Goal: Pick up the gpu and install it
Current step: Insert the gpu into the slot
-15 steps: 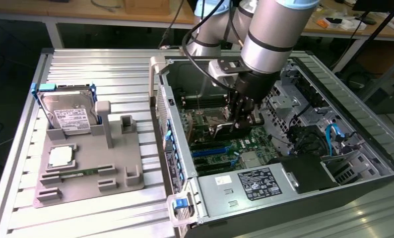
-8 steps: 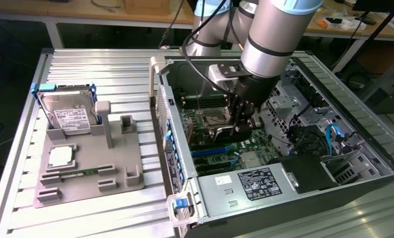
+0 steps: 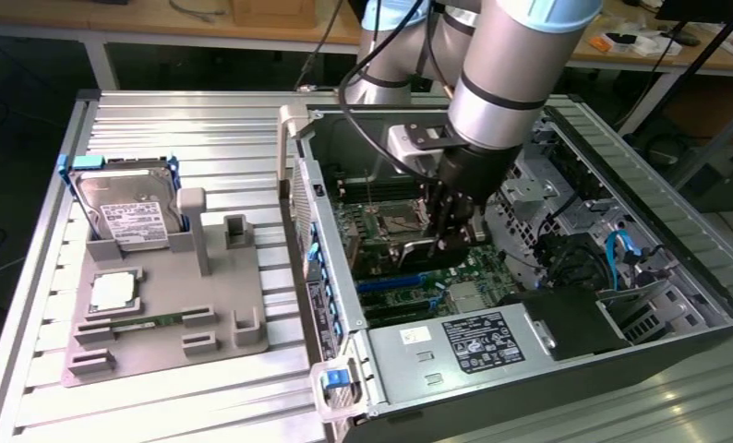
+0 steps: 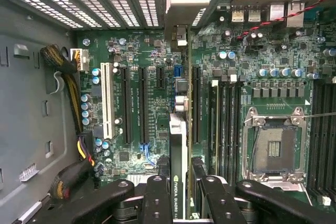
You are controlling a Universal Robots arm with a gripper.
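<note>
Claw (image 4: 179, 195) clenched on the gpu (image 4: 177, 140) above the motherboard (image 4: 131, 51); misalignment with the slot could jam its edge.

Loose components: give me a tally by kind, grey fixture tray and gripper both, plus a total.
hard drive: 1
CPU: 1
memory stick: 1
gpu: 1, held in the gripper
Total: 4
</note>
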